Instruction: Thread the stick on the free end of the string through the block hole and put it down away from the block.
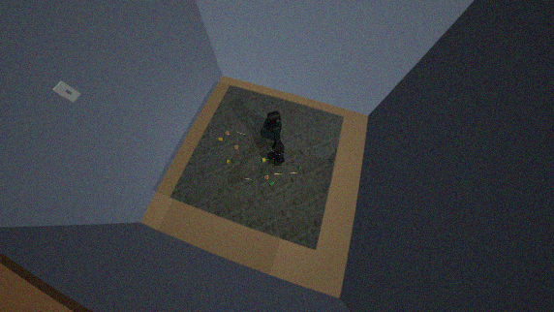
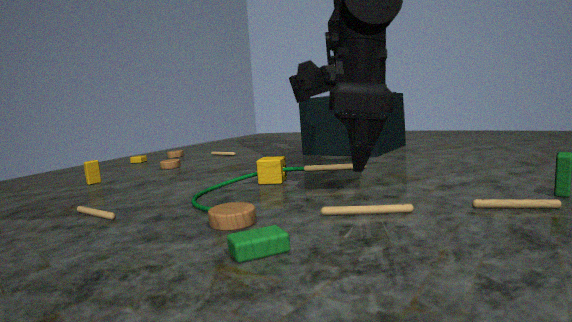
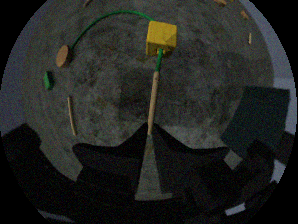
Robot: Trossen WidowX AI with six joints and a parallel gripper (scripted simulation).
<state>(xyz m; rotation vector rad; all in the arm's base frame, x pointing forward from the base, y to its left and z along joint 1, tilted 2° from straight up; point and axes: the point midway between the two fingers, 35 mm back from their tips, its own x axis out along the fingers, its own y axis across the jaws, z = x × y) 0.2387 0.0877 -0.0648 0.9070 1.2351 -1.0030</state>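
Note:
The yellow block (image 2: 270,170) (image 3: 162,36) stands on the table. The green string (image 2: 220,187) (image 3: 121,12) curves from the wooden button (image 2: 232,215) (image 3: 63,56) to one side of the block, and a short piece of it comes out at the other side. The stick on its end (image 2: 327,167) (image 3: 153,100) is wholly outside the block, on the side away from the button's string. My gripper (image 2: 358,167) (image 3: 149,125) is shut on the far end of this stick and holds it roughly level, close above the table. The inside of the hole is hidden.
Loose sticks (image 2: 367,209) (image 2: 517,203) (image 3: 72,116) lie in front of the gripper, and another (image 2: 96,212) at the left. A green piece (image 2: 258,243) (image 3: 48,80) lies by the button. A green block (image 2: 564,174) stands at the right. Yellow pieces (image 2: 92,172) and wooden discs (image 2: 170,164) are farther left.

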